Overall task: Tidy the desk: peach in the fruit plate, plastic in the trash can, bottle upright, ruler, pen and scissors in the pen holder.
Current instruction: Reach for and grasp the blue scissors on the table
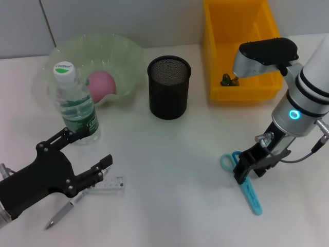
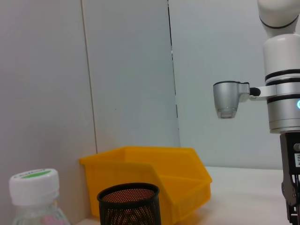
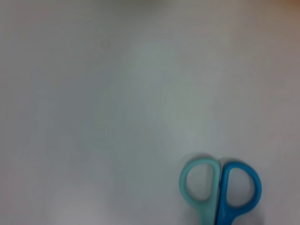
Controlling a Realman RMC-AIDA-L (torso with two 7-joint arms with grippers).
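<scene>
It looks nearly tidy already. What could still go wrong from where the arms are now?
The right gripper sits low over the scissors, which lie flat on the table; a thin flat thing may slip from the fingers. The pen holder is narrow, so a tilted drop could miss it. The left gripper hovers over the ruler and pen, close to the upright bottle, which a swing might topple.

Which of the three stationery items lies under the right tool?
The scissors, blue-handled, under the right tool; the pen and ruler lie by the left tool.

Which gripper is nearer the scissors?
Right. The right gripper sits directly over the scissors, at their handles. The left gripper is far across the desk, above the pen and ruler.
</scene>
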